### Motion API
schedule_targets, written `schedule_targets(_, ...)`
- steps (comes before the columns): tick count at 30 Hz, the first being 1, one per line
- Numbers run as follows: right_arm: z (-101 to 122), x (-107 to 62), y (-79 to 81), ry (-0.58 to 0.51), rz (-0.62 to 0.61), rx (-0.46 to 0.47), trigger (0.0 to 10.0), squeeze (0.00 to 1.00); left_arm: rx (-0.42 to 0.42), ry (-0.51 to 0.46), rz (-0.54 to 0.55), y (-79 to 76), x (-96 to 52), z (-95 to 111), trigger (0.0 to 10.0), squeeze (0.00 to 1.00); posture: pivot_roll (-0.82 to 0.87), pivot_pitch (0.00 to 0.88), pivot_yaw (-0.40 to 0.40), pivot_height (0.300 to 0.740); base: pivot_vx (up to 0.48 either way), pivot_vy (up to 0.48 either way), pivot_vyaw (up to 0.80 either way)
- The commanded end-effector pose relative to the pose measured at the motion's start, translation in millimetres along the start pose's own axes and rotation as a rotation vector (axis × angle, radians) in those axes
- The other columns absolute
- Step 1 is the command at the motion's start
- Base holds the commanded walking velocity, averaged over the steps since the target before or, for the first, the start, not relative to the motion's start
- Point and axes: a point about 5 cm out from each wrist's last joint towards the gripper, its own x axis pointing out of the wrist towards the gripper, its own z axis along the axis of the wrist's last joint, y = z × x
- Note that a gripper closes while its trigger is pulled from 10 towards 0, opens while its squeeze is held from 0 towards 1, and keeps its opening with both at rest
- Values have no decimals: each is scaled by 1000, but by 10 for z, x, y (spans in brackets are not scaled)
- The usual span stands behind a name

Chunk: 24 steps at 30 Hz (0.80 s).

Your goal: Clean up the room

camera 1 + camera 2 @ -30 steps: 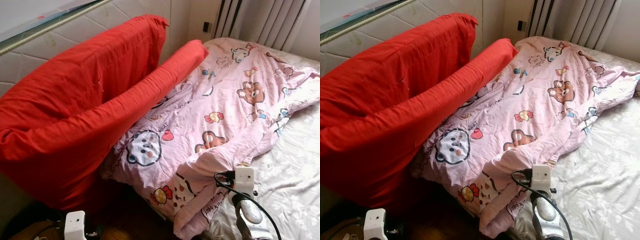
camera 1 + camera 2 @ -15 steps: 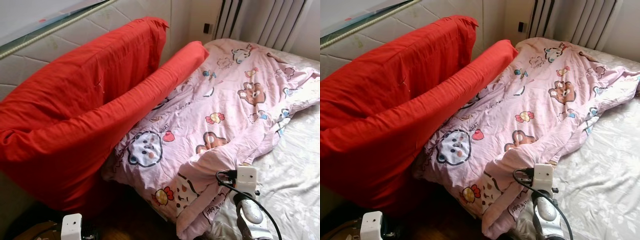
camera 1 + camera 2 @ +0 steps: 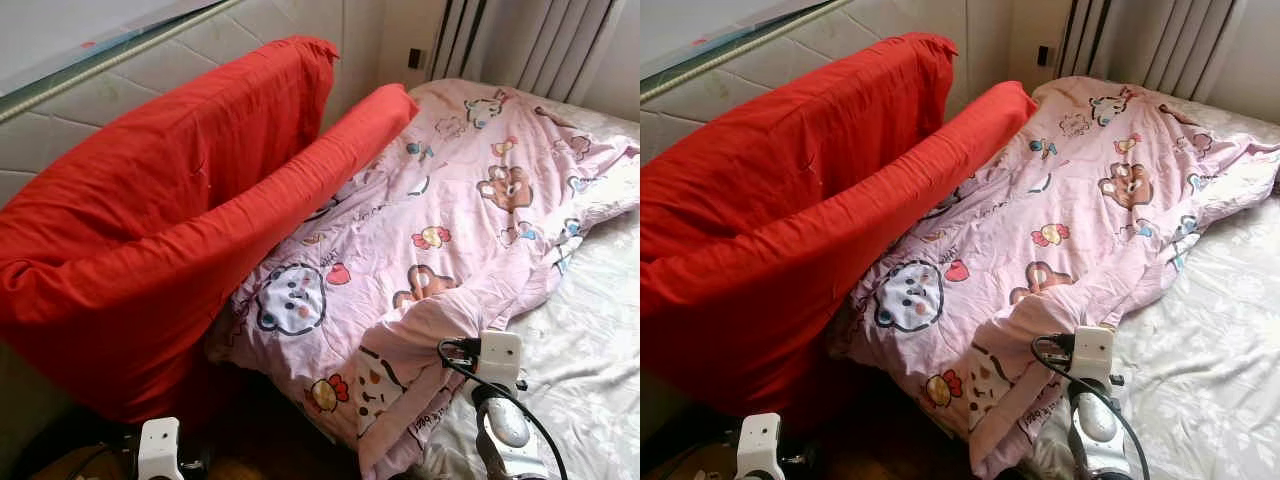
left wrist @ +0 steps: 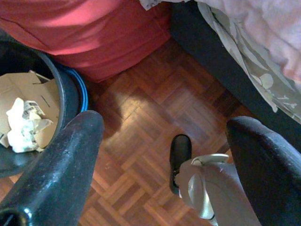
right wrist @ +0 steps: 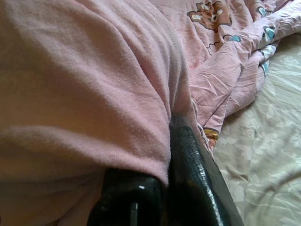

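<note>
Blanket [image 3: 450, 230] edge, clamped in the right gripper's [image 5: 164, 188] fingers, has barely moved, so the blanket lies much as before; left gripper [image 4: 164, 155] fingers apart

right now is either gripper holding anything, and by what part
The right gripper is shut on the pink blanket, pinching its folded near edge at the bedside. The left gripper is open over the wooden floor, holding nothing.
</note>
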Motion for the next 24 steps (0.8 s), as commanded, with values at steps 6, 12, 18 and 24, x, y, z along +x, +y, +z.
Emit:
schedule_targets(6, 2, -8, 11, -12, -1, -1, 10000, 0, 0, 23, 13, 9, 8, -3, 10000, 0, 41, 101, 52, 740, -161, 0, 0)
schedule_targets(12, 20, 3, 26, -18, 3, -7, 10000, 0, 0, 4, -1, -168, 93, 173, 10000, 0, 46, 105, 52, 740, -261, 0, 0)
schedule_targets(18, 23, 4, 28, -22, 1, -7, 10000, 0, 1, 1, -5, -223, 116, 225, 10000, 0, 46, 106, 54, 740, -273, 0, 0)
schedule_targets(24, 41, 3, -6, -38, -27, -10, 10000, 0, 2, 5, -1, -183, 99, 184, 10000, 0, 46, 107, 57, 740, -275, 0, 0)
